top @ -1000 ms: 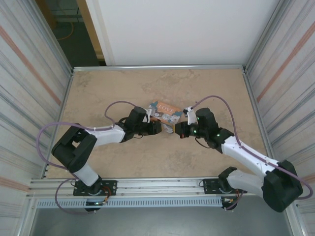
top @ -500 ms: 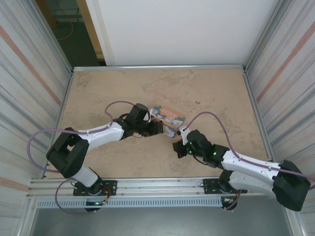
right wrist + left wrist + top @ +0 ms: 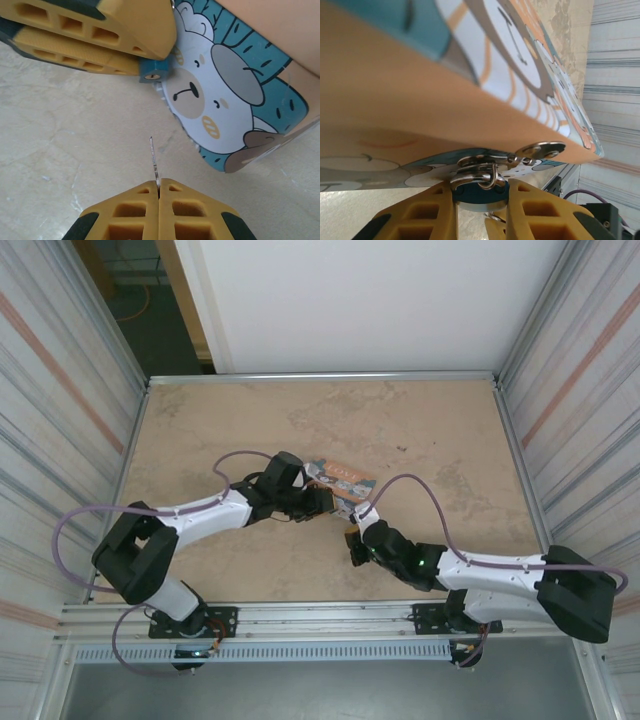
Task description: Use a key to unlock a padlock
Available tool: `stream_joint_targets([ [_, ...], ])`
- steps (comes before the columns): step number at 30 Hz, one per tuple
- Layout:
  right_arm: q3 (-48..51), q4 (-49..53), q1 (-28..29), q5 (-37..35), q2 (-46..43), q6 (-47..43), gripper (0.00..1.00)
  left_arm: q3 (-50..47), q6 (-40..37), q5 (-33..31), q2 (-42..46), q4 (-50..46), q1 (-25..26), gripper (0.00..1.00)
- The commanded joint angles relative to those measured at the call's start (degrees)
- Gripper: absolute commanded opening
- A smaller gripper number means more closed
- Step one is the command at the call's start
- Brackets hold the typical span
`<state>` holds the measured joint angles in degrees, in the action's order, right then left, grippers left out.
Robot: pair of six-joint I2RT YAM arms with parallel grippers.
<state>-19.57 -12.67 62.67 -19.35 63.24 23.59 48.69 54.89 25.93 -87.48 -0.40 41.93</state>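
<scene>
- Beige marbled tabletop point(image 3: 420, 430), picture box point(image 3: 338, 478) near its middle.
- Right gripper point(image 3: 159, 186) is pinched tight on the key point(image 3: 154, 162), blade pointing toward the box.
- Left gripper point(image 3: 481, 200) is clamped on the padlock point(image 3: 151, 70) at the box's front edge; keyhole point(image 3: 151, 76) faces the key.
- Shackle point(image 3: 479, 176) looks closed through the box's hasp point(image 3: 540, 149), so I read it as locked.
- Key tip sits apart from the keyhole and looks off-line to me.
- Done: both grasps. Left: align, insert, turn.
</scene>
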Motion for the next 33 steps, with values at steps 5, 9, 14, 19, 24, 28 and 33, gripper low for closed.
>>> stream_joint_targets([
  [5,-0.86,-4.73,0.43,-4.00,1.97,-1.98,0.00,0.39,1.53,0.61,3.29,0.23,0.34,0.18],
  [9,-0.81,-5.60,0.48,-3.85,1.71,-2.28,0.00,0.16,1.88,0.68,3.32,0.44,0.35,0.18],
  [14,-1.53,-5.88,0.45,-3.48,1.74,-3.11,0.00,0.18,2.05,0.68,3.35,0.58,0.35,0.18],
  [19,-2.30,-6.45,0.42,-3.59,2.14,-3.99,0.00,0.03,1.97,0.98,3.21,0.58,0.35,0.18],
  [24,-2.78,-7.07,0.35,-3.34,2.93,-4.35,0.00,-0.16,1.93,1.14,3.28,0.74,0.43,0.17],
  [28,-3.11,-7.60,0.37,-3.23,3.54,-4.52,0.00,-0.27,1.97,1.15,3.37,0.70,0.43,0.17],
  [33,-3.53,-8.31,0.09,-3.23,4.22,-4.70,0.00,-0.32,1.97,1.31,3.28,0.77,0.49,0.17],
])
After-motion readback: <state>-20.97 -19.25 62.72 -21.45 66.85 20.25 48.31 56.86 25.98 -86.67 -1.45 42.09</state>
